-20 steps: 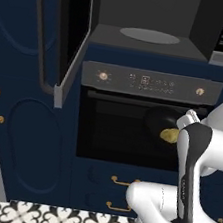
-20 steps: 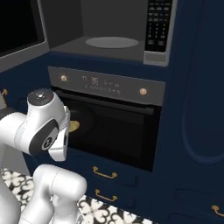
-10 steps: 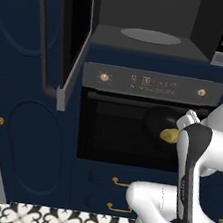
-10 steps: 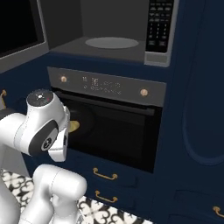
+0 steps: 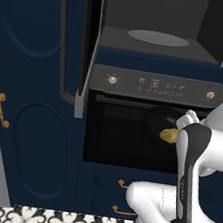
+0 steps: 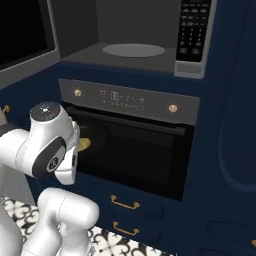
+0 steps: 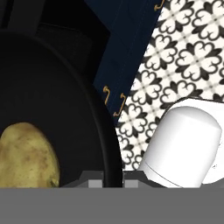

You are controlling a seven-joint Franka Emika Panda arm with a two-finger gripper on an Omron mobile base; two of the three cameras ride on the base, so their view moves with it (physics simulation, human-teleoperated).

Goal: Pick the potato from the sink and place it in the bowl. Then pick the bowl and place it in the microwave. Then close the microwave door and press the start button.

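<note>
My gripper (image 7: 113,176) is shut on the rim of the black bowl (image 7: 52,87), with the rim between its fingertips. The yellowish potato (image 7: 26,155) lies inside the bowl. From the base, the bowl (image 5: 158,121) with the potato (image 5: 168,135) hangs in front of the black oven door, close to my white arm, and the potato (image 6: 83,144) peeks past my gripper. Above it the microwave (image 5: 157,19) stands with its cavity bare but for the grey turntable (image 6: 133,50). The microwave door (image 5: 74,37) is swung wide to the left.
The black oven (image 6: 135,155) with brass knobs and a grey control strip (image 5: 160,85) sits right under the microwave. The microwave keypad (image 6: 192,27) is on the cavity's right. Navy cabinets with brass handles (image 6: 124,203) flank it, above patterned floor tiles (image 7: 188,57).
The whole picture has shifted a little right and down, so the base has moved. The arm keeps the same pose with the bowl in its grip.
</note>
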